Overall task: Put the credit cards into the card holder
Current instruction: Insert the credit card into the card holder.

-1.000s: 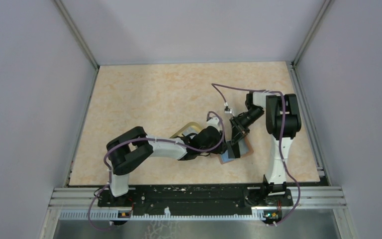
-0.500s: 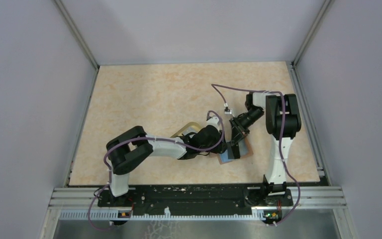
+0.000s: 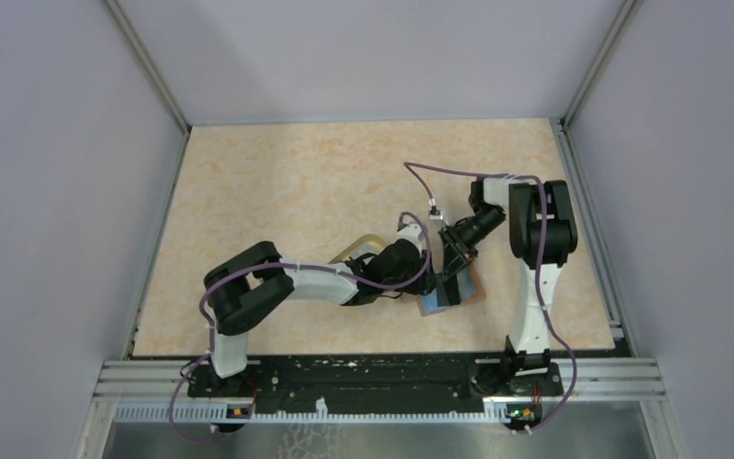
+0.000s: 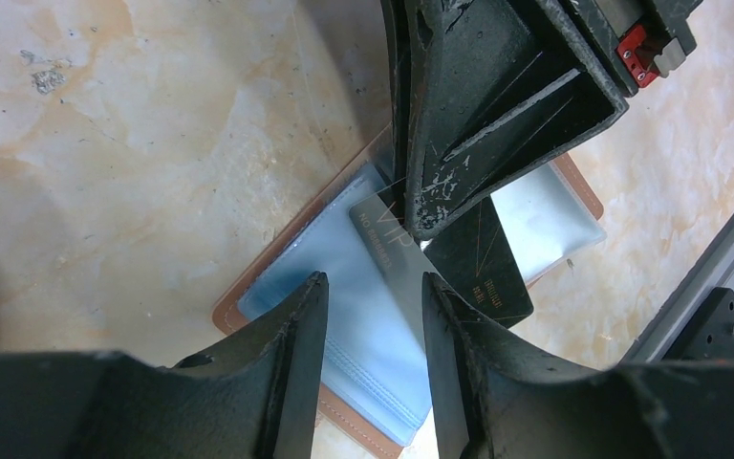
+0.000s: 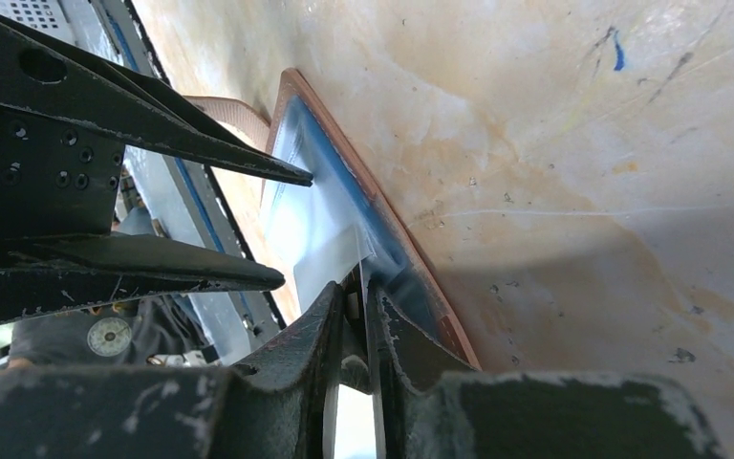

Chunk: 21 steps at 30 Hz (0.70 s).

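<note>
The card holder (image 3: 437, 303) lies open on the table near the right arm's base, reddish-brown rim, light blue inside; it also shows in the left wrist view (image 4: 363, 325) and the right wrist view (image 5: 317, 153). My right gripper (image 3: 453, 271) is slightly open around a black credit card (image 4: 483, 268) marked VIP, whose lower end sits in a clear sleeve of the holder. In the right wrist view the card (image 5: 360, 253) shows edge-on between my right gripper (image 5: 356, 292). My left gripper (image 4: 375, 282) is open, fingers just over the holder's blue left half. No other cards show.
A tan-rimmed oval dish (image 3: 358, 248) sits under my left forearm, left of the holder. The metal rail at the table's near edge (image 4: 717, 277) runs close in front of the holder. My left gripper's fingers (image 5: 248, 277) reach in close beside the right gripper.
My right gripper has edged slightly left with the card. The holder has shifted a little to the left. My left arm has hardly moved.
</note>
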{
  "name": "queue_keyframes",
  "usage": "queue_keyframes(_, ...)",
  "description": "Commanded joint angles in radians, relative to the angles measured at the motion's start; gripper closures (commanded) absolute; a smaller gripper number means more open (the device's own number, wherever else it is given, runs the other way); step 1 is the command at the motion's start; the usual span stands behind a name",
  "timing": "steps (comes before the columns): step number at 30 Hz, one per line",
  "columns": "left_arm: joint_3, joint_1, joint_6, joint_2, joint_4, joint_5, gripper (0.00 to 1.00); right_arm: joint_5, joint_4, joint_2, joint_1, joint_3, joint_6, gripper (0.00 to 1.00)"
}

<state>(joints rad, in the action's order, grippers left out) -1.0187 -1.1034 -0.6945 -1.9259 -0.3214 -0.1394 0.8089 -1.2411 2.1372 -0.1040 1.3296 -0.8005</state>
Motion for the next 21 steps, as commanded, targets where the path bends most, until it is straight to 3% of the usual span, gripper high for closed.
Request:
queue_keyframes(1,-0.024,0.007,0.018,-0.004,0.004,0.018,0.52,0.018,0.071,-0.004,-0.021,0.011,-0.025,0.84)
queue_keyframes(11,-0.013,-0.035,0.004,0.09,-0.058,0.076,0.52,0.029,0.089,-0.016,-0.02,0.002,-0.016,0.83)
queue_keyframes(18,-0.207,-0.128,-0.02,-0.028,0.001,-0.01,0.54,0.024,0.103,-0.019,-0.022,0.002,-0.003,0.83)
queue_keyframes(21,-0.317,-0.169,-0.027,-0.104,0.099,-0.143,0.56,0.027,0.109,-0.022,-0.021,0.0,0.002,0.82)
